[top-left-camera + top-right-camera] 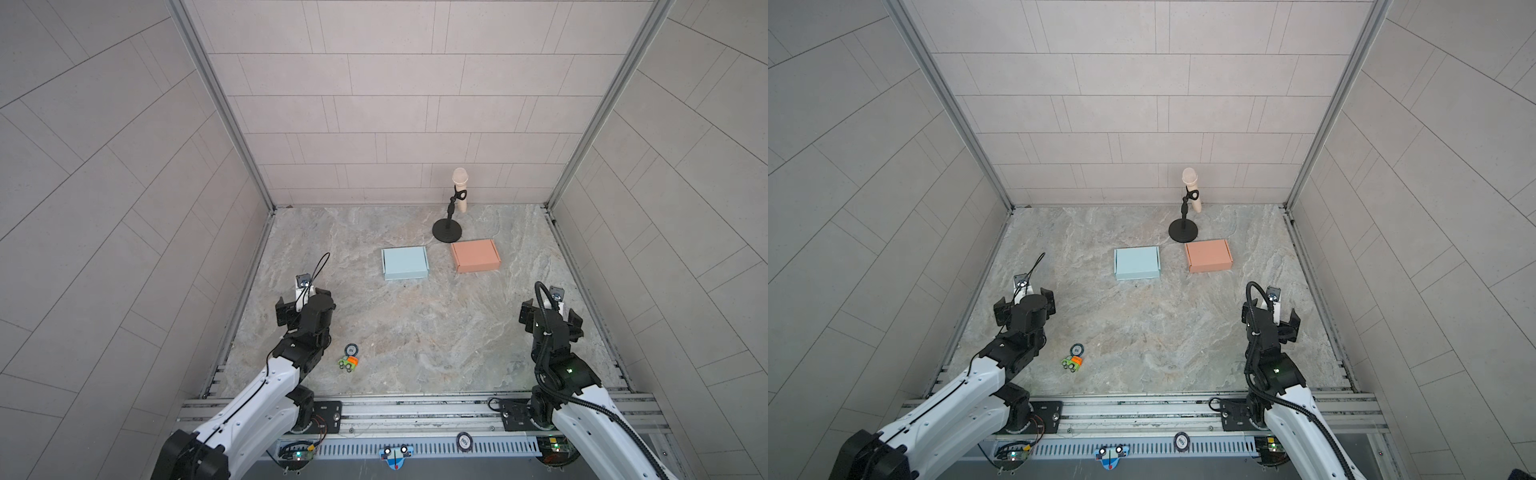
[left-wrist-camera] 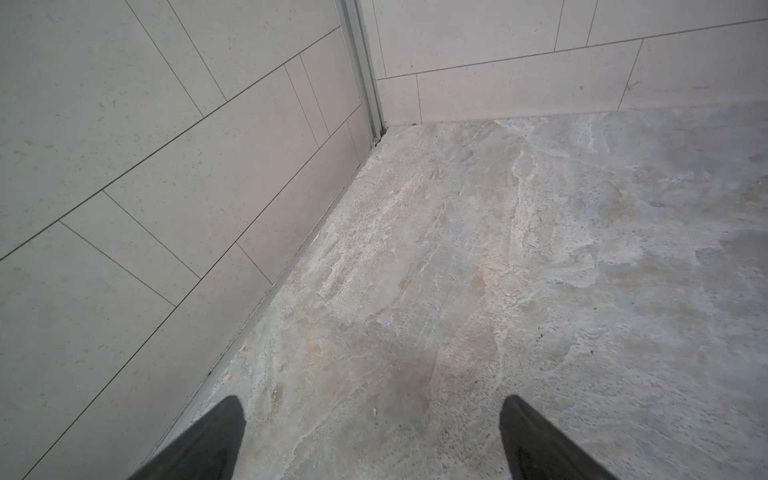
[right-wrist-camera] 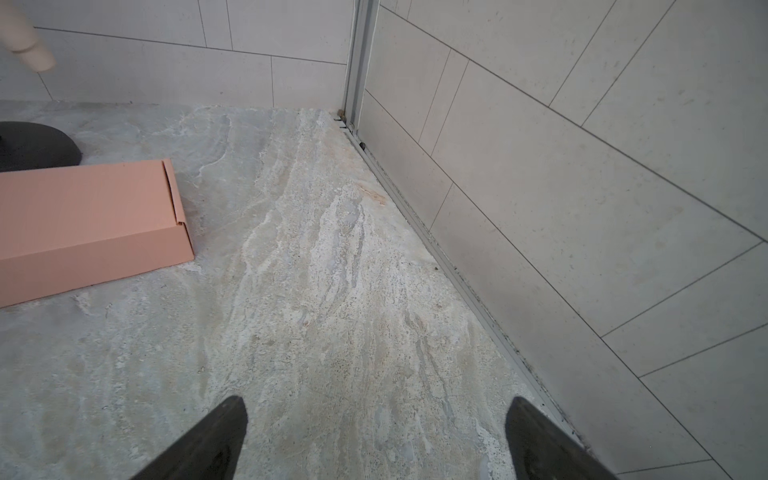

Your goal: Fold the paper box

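Left fingers (image 2: 208, 444), right fingers (image 3: 208, 444) gape empty; blue box (image 1: 405, 262), seemingly closed, lies lengthwise left-right.

two boxes lie side by side toward the back of the table (image 1: 415, 332), apart: the left box (image 1: 404, 263) near the middle, the right box (image 1: 476, 256) slightly farther back. a microphone stand (image 1: 448, 230) rises just behind the gap between them, its base near the right box. at the front left a toy car (image 1: 348, 363) lies just before a round disc (image 1: 351, 349). the left gripper (image 2: 372, 415) hangs by the left wall (image 1: 124, 208), the right gripper (image 3: 376, 415) by the right wall (image 1: 665, 208).
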Controlling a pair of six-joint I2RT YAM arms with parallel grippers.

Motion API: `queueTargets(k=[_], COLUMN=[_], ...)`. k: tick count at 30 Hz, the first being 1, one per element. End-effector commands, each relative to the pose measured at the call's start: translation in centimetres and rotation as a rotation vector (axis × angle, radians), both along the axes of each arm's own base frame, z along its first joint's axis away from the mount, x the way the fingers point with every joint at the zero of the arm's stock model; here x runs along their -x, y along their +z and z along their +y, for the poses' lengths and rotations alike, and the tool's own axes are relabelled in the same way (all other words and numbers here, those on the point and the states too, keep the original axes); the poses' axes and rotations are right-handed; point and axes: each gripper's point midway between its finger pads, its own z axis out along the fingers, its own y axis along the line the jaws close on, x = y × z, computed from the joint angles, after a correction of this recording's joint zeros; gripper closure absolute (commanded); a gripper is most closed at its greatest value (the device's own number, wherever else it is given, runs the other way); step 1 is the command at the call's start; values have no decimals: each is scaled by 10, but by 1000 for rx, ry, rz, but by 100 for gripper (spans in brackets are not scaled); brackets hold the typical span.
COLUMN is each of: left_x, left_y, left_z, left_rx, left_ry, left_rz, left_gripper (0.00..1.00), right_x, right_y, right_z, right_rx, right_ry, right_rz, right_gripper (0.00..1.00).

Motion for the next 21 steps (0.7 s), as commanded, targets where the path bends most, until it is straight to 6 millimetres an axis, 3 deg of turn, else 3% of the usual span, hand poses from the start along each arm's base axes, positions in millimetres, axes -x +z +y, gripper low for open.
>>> queueTargets(k=[1, 10, 21], left_x=[0, 6, -16], left_y=[-3, 1, 0], left_z=[2, 1, -5], left_rx=[12, 45, 53], left_ry=[7, -29, -81], left_rz=[-60, -132, -116], left_gripper=[0, 0, 0], right_x=[-6, -8, -24], right_y=[6, 9, 8], right_z=[1, 1, -3], right_rx=[-15, -26, -54], right_ry=[3, 1, -15], right_rz=[-46, -72, -124], right_gripper=[1, 0, 1])
